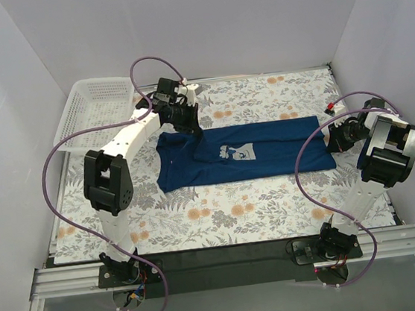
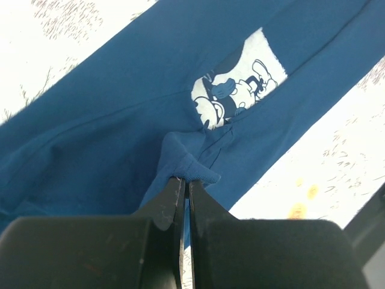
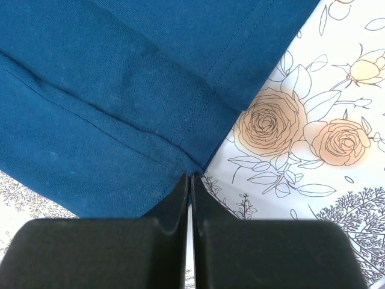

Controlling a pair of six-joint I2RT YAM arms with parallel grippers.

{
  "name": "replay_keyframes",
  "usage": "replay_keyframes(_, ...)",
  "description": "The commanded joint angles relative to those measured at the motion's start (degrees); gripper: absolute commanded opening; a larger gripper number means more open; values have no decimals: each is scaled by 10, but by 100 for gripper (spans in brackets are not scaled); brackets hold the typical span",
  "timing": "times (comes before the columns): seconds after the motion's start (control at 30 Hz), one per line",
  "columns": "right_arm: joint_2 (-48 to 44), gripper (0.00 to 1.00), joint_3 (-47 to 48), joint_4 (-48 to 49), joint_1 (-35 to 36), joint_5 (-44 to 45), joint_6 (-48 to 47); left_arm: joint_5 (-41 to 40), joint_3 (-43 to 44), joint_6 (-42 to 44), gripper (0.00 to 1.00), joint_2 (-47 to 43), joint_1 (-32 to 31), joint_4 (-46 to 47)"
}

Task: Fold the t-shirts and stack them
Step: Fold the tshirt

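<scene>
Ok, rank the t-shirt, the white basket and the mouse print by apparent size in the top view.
1. t-shirt, largest.
2. white basket, clearly smaller.
3. mouse print, by far smallest.

Top view: fixed, high behind the arm bases (image 1: pixel 123 270), facing down over the whole table (image 1: pixel 273 208). Left wrist view: close above the shirt (image 1: pixel 266 145), facing its print (image 2: pixel 240 84). Right wrist view: close above the hem corner (image 3: pixel 192 162). All three share the shirt
</scene>
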Motion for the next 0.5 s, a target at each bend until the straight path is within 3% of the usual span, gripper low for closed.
replay_keyframes(0.0, 5, 4, -21, 24, 8, 29, -8, -21, 24, 78, 0, -11, -13, 6)
replay_keyframes(0.47, 3, 4, -23, 26, 8, 31, -8, 27, -12, 196, 0, -59, -21, 72)
